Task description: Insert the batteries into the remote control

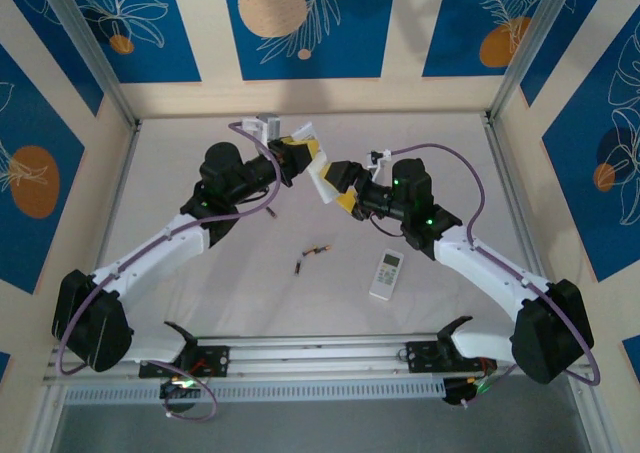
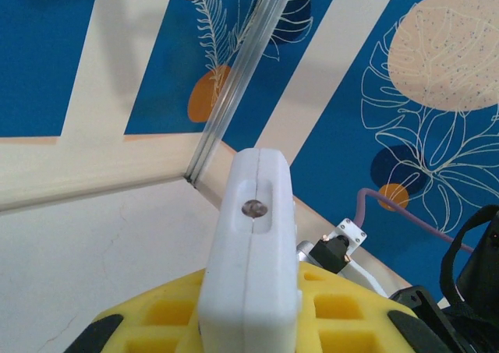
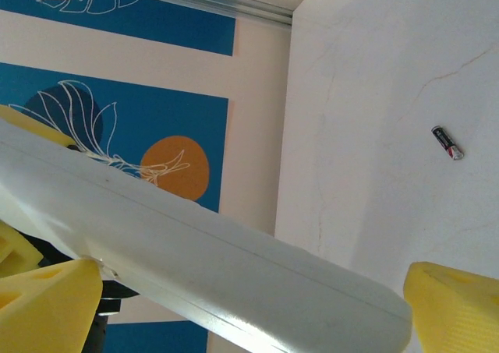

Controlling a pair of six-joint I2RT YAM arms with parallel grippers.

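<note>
Left hand (image 1: 308, 161): clenched on the remote (image 2: 251, 244), which I hold aloft for access.
Right hand (image 1: 340, 185): released, straddling it (no grip).
Batteries (image 1: 318, 249): loose on the surface (image 1: 250, 273).

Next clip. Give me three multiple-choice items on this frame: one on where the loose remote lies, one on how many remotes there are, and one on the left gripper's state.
1. Where does the loose remote lie?
A) on the table, beside the right arm
B) at the far left corner
C) on the near rail

2. How many white remotes does the top view show?
A) one
B) two
C) three

3. What is the left gripper doing?
A) open and empty
B) shut on a battery
C) shut on a white remote

Key:
1 A: it rests by the right arm's forearm, to the right of a loose battery.
2 B: there is the loose remote plus the held remote.
3 C: its yellow fingers clamp the held remote's sides.
</note>
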